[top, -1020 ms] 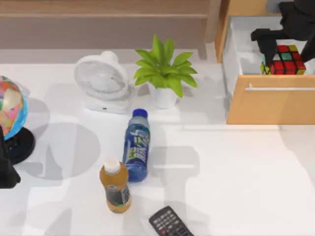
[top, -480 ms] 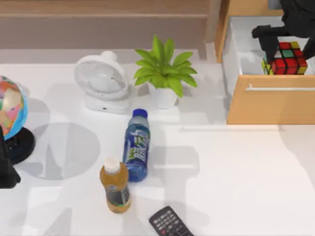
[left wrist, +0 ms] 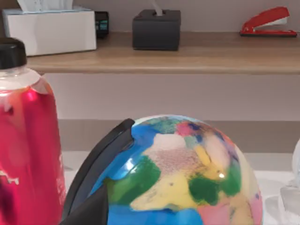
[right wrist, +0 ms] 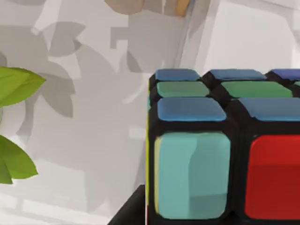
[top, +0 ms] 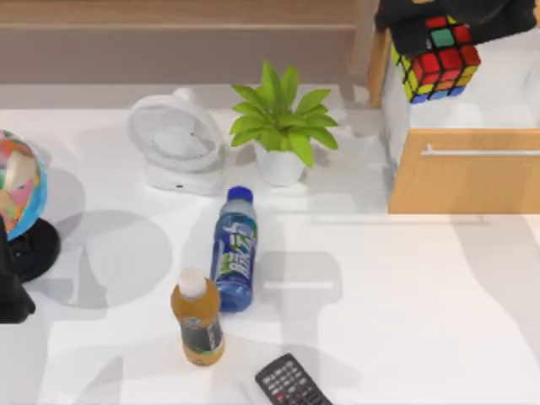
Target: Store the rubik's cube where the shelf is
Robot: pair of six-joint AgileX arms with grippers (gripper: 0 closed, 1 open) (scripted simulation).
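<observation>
The rubik's cube (top: 436, 57) hangs in the air over the far left corner of the open orange-tan drawer (top: 464, 173), tilted, with red, green and yellow squares showing. My right gripper (top: 434, 34) is shut on it from above at the top view's far right. Close up in the right wrist view, the rubik's cube (right wrist: 220, 150) shows teal, blue, green and red squares. The shelf (top: 169, 25) is the long light-brown ledge along the back, left of the cube. My left arm (top: 10, 295) is parked at the table's left edge.
A white fan (top: 175, 139), a potted plant (top: 280, 126), a lying blue bottle (top: 234, 249), an upright orange bottle (top: 196, 316), a remote (top: 291, 384) and a globe (top: 18, 190) are on the table. The shelf (left wrist: 187, 56) carries a tissue box (left wrist: 49, 28), a black box (left wrist: 156, 29) and a red stapler (left wrist: 269, 21).
My right gripper has lifted the rubik's cube out of the drawer and carried it left and toward the back, to above the drawer's far left corner. The left arm has not moved.
</observation>
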